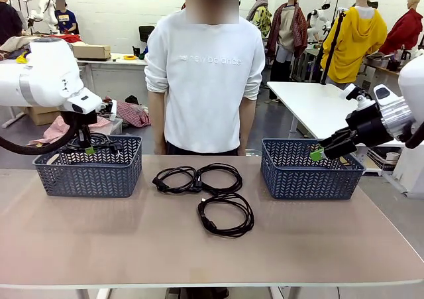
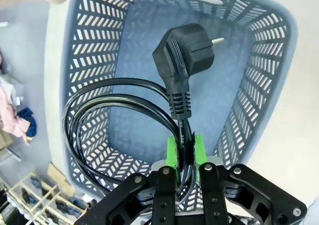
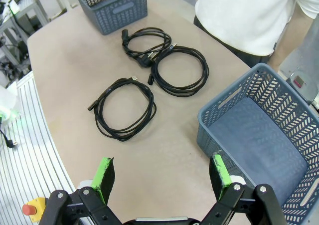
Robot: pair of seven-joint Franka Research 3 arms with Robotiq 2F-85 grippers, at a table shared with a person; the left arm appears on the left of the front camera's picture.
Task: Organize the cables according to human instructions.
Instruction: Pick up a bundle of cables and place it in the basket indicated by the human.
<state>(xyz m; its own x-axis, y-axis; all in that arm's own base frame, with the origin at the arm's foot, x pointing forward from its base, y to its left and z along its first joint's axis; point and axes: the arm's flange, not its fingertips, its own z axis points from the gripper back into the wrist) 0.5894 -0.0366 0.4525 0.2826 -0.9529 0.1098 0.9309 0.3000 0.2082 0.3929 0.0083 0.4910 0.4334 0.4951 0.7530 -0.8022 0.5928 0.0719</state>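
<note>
My left gripper (image 2: 185, 150) is shut on a black coiled cable (image 2: 99, 115) just below its plug (image 2: 187, 55), and hangs it inside the left blue basket (image 2: 259, 85). In the front view that gripper (image 1: 88, 150) sits at the basket's (image 1: 89, 176) top. Three more coiled cables lie mid-table: two side by side (image 1: 175, 178) (image 1: 222, 176) and one nearer me (image 1: 226, 214). My right gripper (image 3: 162, 177) is open and holds nothing, above the table beside the right blue basket (image 3: 224, 110); in the front view it (image 1: 319, 154) appears over that basket's (image 1: 308, 176) inside. The person (image 1: 205, 73) stands behind the table.
The right basket's inside (image 3: 259, 135) holds nothing. The table's near edge (image 1: 212, 276) runs below the cables. A white table (image 1: 318, 103) stands behind on the right.
</note>
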